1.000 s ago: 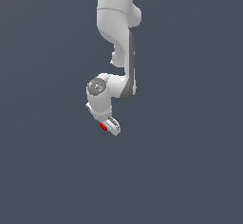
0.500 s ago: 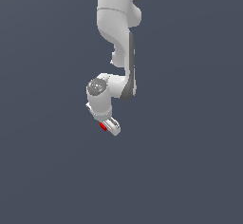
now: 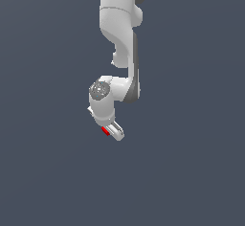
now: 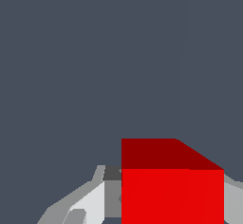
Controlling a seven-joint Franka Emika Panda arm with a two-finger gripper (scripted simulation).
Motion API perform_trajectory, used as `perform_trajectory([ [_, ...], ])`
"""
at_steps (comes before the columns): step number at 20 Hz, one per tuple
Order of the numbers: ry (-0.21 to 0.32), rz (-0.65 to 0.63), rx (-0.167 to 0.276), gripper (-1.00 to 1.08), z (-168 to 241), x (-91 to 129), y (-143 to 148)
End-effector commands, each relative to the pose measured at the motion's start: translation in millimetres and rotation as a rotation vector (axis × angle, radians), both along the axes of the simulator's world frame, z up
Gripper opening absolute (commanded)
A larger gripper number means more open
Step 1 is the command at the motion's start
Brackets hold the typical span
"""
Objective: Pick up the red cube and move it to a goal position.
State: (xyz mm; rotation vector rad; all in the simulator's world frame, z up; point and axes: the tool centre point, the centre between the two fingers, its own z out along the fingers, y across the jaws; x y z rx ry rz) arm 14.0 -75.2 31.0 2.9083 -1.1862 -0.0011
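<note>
The arm has shifted slightly down and right since a second ago: gripper (image 3: 114, 133) sits just below centre of the exterior view, pinching the red cube (image 3: 105, 131), which peeks out on its left side, no goal marker visible anywhere.
</note>
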Motion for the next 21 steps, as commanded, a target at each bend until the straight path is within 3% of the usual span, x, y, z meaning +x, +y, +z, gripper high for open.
perform_trajectory([
  [1, -0.001, 0.000, 0.000, -1.00, 5.3, 11.1, 5.0],
  [11, -0.001, 0.000, 0.000, -1.00, 24.1, 55.4, 23.7],
  [21, -0.001, 0.000, 0.000, -1.00, 29.3, 69.2, 29.1],
])
